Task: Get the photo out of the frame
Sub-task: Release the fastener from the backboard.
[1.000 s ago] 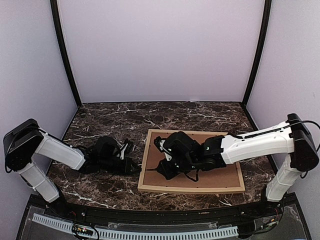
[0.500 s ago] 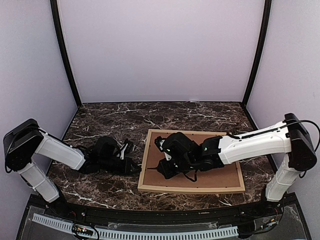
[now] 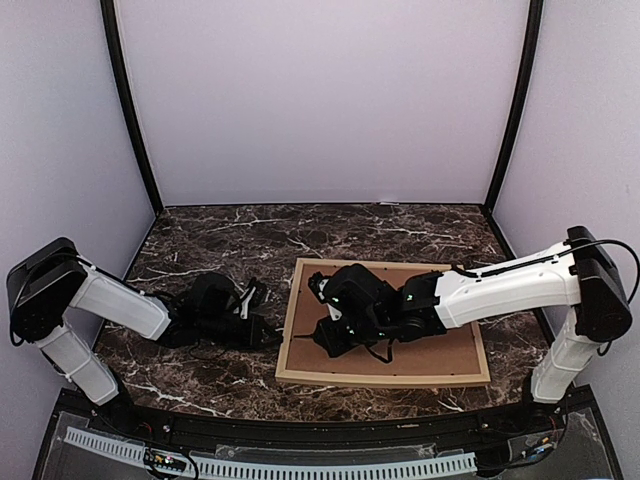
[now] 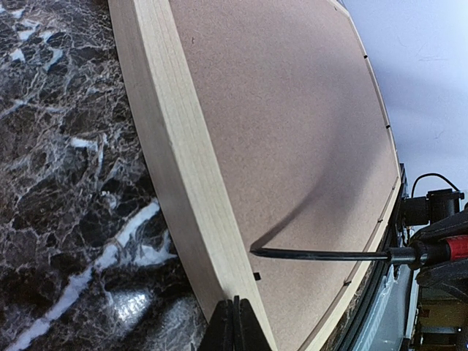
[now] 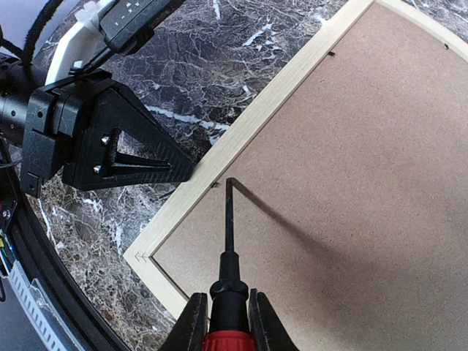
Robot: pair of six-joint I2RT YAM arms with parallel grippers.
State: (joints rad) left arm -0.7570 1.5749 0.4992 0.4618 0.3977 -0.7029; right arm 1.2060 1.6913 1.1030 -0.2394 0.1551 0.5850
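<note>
The frame (image 3: 380, 379), thin light wood, lies face down with its brown backing board (image 3: 445, 350) up; the photo is hidden under it. My right gripper (image 5: 228, 318) is shut on a screwdriver (image 5: 228, 241) with a red handle and black shaft. Its tip touches the board right by the inner side of the frame's left rail (image 5: 248, 131), next to a small black tab (image 5: 214, 186). My left gripper (image 4: 235, 325) is shut with nothing in it, its tips against the outer side of that rail (image 4: 183, 183), opposite the screwdriver shaft (image 4: 322, 255).
The frame rests on a dark marble tabletop (image 3: 230, 240) enclosed by pale walls. Several small black tabs (image 4: 363, 55) sit along the board's edges. A black rail and a white cable strip (image 3: 300, 465) run along the near edge.
The right arm has eased slightly to the left with the screwdriver. The left arm and the frame have not visibly moved.
</note>
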